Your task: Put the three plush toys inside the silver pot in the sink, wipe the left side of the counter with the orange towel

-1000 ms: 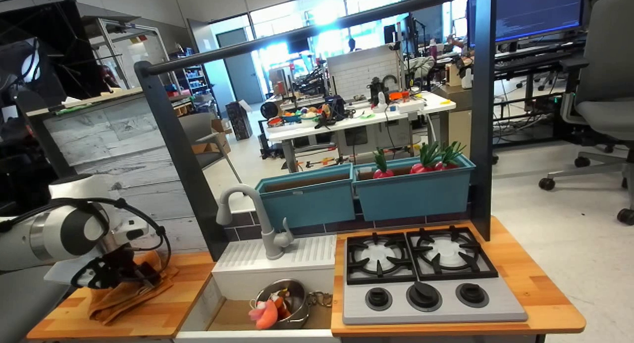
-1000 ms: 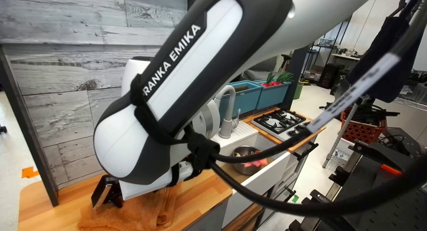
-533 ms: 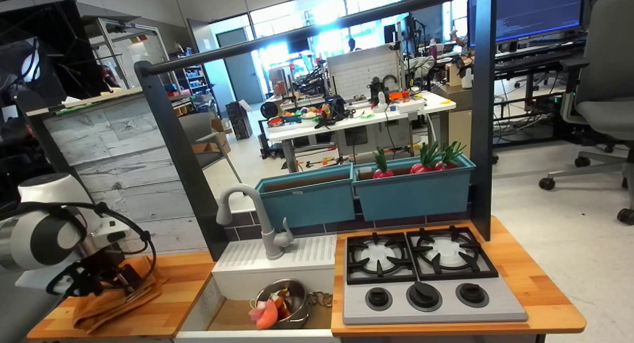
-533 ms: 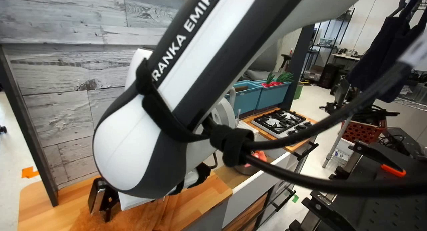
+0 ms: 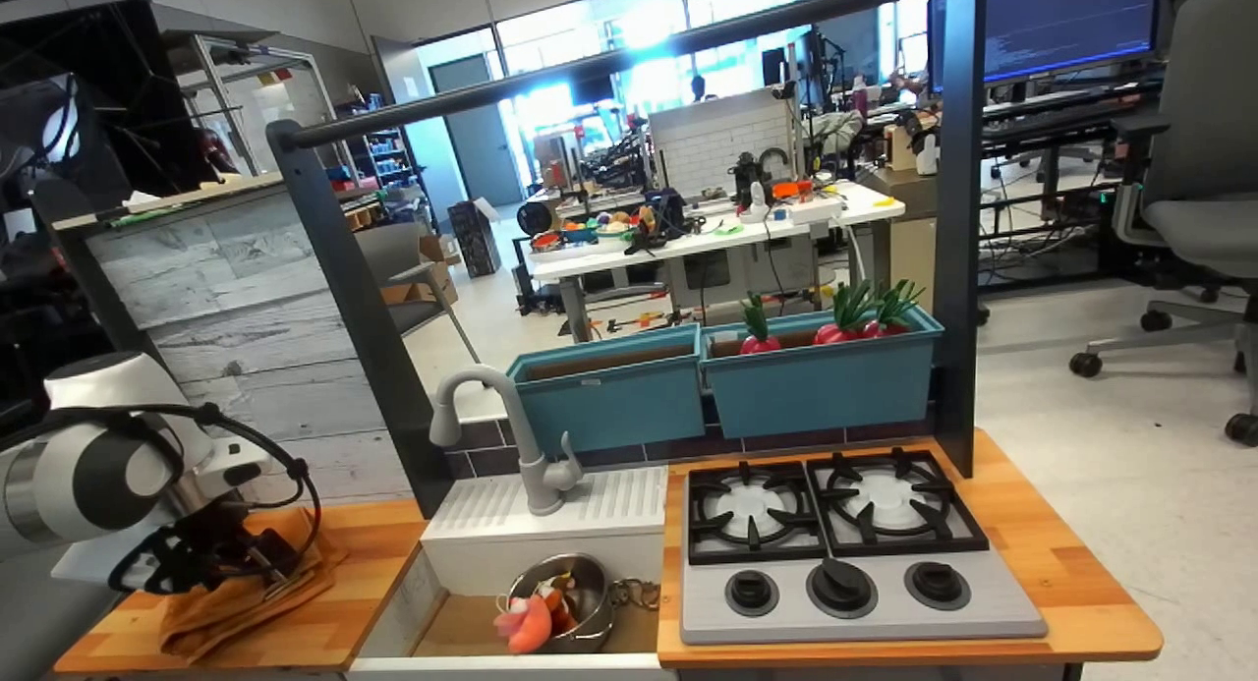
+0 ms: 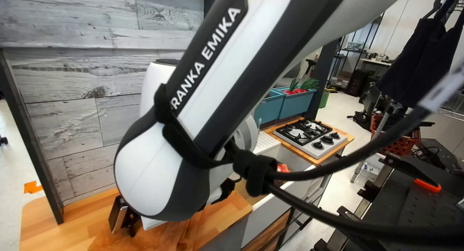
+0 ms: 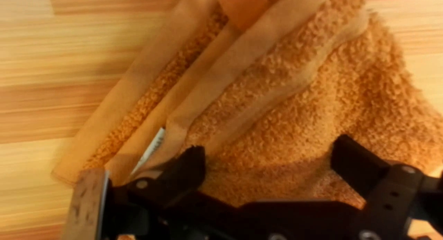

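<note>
The orange towel [image 5: 251,607] lies bunched on the left part of the wooden counter [image 5: 378,553]. My gripper [image 7: 270,144] is low over it, its fingers [image 7: 356,163] wide apart and against or just above the cloth; exact contact is unclear. Terry cloth spans the gap without being pinched. In an exterior view the silver pot [image 5: 593,593] is tilted in the white sink [image 5: 477,563]. The plush toys are heaped in it: a pinkish one [image 5: 531,624] hangs over the rim, with a red-orange one [image 5: 563,614] and a partly hidden orange, yellow-and-white lump [image 5: 558,585] behind.
A grey faucet [image 5: 536,465] rises behind the basin, and the stove [image 5: 865,602] is to its right. Grey wood panelling [image 5: 265,347] backs the left counter. Teal planters [image 5: 609,406] hang behind. My forearm and cables [image 6: 319,171] block much of the sink in an exterior view.
Gripper and towel slid left together across the counter, then came partway back to the right. The jaws stayed wide apart. Pot and toys have not moved.
</note>
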`<state>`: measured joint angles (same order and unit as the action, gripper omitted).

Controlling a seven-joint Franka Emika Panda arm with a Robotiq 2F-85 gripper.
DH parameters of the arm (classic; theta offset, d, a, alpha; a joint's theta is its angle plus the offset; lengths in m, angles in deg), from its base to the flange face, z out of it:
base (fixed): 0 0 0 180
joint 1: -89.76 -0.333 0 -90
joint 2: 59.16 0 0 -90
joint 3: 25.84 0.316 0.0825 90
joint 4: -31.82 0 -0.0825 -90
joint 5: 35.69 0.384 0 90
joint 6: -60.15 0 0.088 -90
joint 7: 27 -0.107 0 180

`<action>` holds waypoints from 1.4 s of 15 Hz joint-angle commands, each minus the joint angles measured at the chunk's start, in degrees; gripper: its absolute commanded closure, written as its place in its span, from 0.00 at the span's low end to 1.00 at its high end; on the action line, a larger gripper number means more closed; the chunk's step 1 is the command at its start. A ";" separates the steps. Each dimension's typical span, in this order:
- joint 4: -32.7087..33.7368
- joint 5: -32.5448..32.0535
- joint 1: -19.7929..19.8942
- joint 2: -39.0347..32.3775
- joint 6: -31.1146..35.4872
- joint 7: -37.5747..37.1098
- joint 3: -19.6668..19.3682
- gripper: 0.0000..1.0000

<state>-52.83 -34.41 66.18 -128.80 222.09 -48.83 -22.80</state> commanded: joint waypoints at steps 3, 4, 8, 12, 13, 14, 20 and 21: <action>1.11 1.82 -4.32 -1.10 1.84 -7.84 -9.46 0.00; 1.91 1.87 -4.34 -1.67 0.91 -8.30 -9.72 0.00; 4.44 0.54 -5.24 -3.87 -4.45 -5.51 -6.22 0.00; 7.91 -1.67 -8.72 -7.07 -4.49 -0.20 -0.94 0.00; 9.67 -2.30 -9.85 -7.90 -4.83 0.99 0.01 0.00; 11.28 -2.83 -11.31 -8.41 -5.48 1.64 0.41 0.00; 10.34 -1.98 -13.06 -5.93 -11.10 -2.48 -4.76 0.00; 8.31 -1.50 -12.24 -4.97 -11.14 -4.10 -5.84 0.00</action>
<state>-42.40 -36.84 52.05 -134.18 213.06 -50.23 -25.83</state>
